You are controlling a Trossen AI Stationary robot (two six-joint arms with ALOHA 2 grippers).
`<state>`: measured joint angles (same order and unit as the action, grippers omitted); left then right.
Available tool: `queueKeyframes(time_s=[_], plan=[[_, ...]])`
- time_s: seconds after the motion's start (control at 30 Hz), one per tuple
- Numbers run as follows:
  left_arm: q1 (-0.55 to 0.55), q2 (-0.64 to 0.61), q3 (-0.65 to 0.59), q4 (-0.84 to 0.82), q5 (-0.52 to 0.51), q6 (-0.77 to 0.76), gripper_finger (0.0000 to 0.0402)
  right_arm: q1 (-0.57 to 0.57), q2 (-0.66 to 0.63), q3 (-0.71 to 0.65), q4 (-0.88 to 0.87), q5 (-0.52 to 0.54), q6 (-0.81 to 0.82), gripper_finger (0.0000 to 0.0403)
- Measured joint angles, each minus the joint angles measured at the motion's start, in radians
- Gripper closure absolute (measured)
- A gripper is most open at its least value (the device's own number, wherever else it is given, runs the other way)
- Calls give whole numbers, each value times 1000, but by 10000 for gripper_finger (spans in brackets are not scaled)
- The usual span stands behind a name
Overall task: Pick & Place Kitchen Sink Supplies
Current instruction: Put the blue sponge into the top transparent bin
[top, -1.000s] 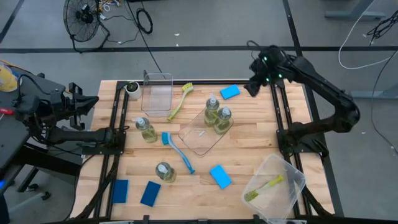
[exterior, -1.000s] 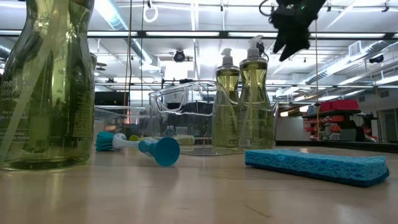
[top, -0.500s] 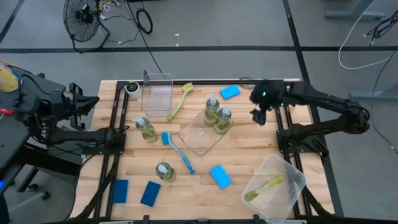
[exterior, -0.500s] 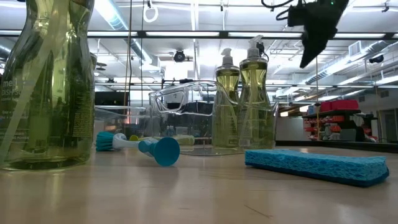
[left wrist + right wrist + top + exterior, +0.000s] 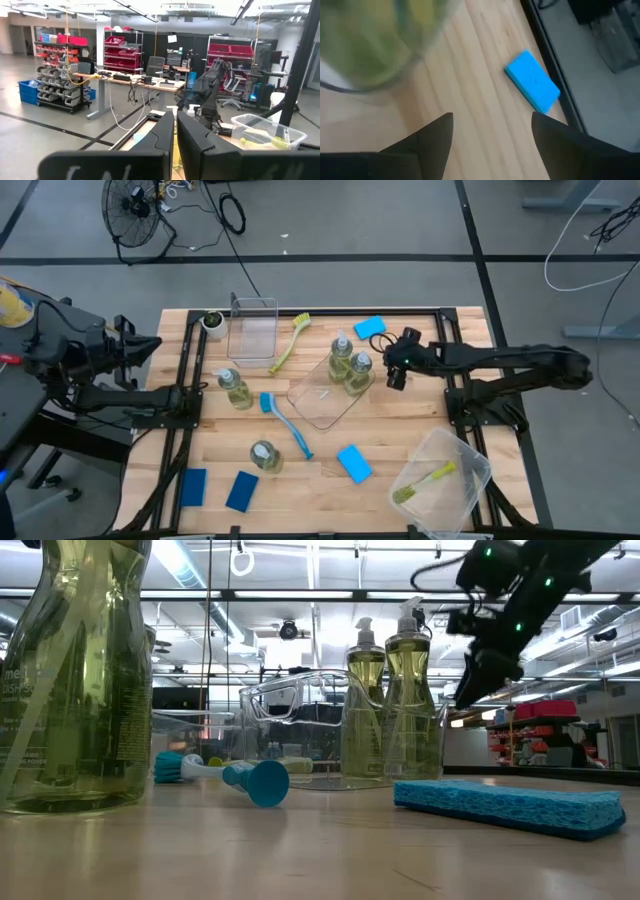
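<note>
A: Surface (image 5: 400, 430), wooden slats. Clear bin (image 5: 445, 480) at the near right corner, yellow-green brush (image 5: 425, 480) lying inside. Second clear bin (image 5: 252, 330) near the far edge, another yellow-green brush (image 5: 288, 340) just beside it. Flat clear tray (image 5: 322, 398) mid-surface.

B: What crowds the right gripper (image 5: 392, 366)?

A: Two bottles (image 5: 350, 364) of yellow-green liquid standing on the tray's far end, touching each other, pump tops up. The gripper hangs just beside them, on the side toward the right edge. Fingers (image 5: 437, 137) spread wide, nothing between them.

B: Closest sponge?

A: Blue sponge (image 5: 369, 327), flat rectangle, by the far edge, near the fingers but apart. In the right wrist view it (image 5: 532, 87) lies beyond the fingertips, a blurred bottle alongside.

B: Remainder?

A: Blue brush (image 5: 287, 423) left of the tray; two more bottles (image 5: 236, 388), (image 5: 264, 455) toward the left; a sponge (image 5: 354, 464) near the middle; two sponges (image 5: 217, 489) at the near left corner. Left gripper (image 5: 135, 348) waits off the left edge, fingers closed, empty.
</note>
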<state>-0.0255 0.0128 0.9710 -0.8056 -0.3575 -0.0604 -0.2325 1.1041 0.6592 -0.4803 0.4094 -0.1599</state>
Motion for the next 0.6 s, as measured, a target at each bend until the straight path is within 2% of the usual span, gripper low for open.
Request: queueKeyframes(time_s=[0.33, 0.6], plan=[[0, 0, 0, 1, -32, -8, 376, -95, 185, -35, 217, -35, -112, 133], [0, 0, 0, 1, -34, -27, 376, -126, 361, 38, 250, -17, -233, 133]])
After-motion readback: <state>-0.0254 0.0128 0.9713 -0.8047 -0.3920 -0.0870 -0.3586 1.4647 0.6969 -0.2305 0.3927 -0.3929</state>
